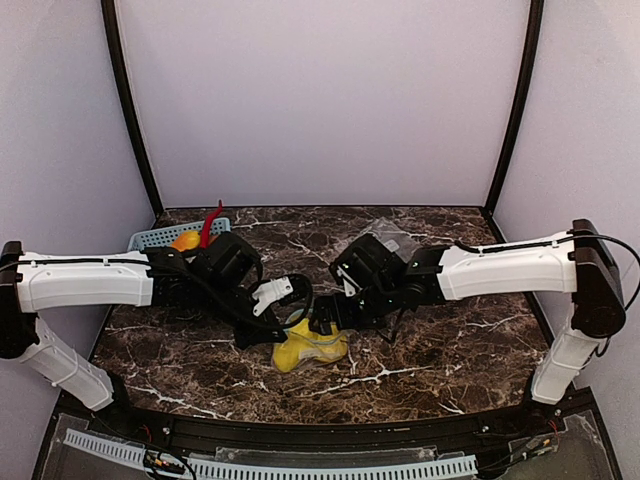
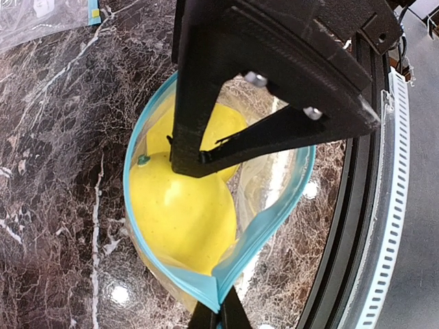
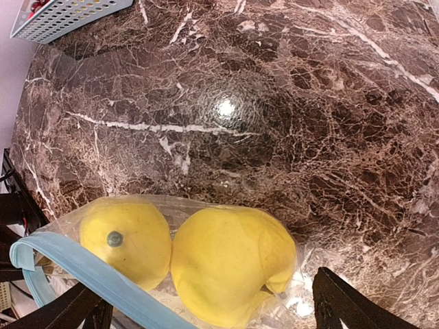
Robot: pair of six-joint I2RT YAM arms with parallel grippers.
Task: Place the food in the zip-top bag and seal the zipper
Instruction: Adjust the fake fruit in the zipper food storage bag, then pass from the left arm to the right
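The clear zip-top bag (image 1: 310,350) lies on the table at front centre with both yellow lemons (image 2: 182,212) inside it. In the right wrist view the lemons (image 3: 230,271) sit side by side behind the plastic. The teal zipper (image 2: 132,199) gapes in an open loop around them and also shows in the right wrist view (image 3: 82,269). My left gripper (image 2: 219,317) is shut on the zipper's end corner. My right gripper (image 3: 206,291) is open wide just above the bag's mouth, one finger (image 2: 184,130) reaching down to the lemons.
A second clear bag (image 1: 395,235) lies at the back right. A blue basket (image 1: 170,236) with a red chili and an orange fruit stands at the back left, behind my left arm. The table's black front rail (image 2: 357,226) runs close beside the bag.
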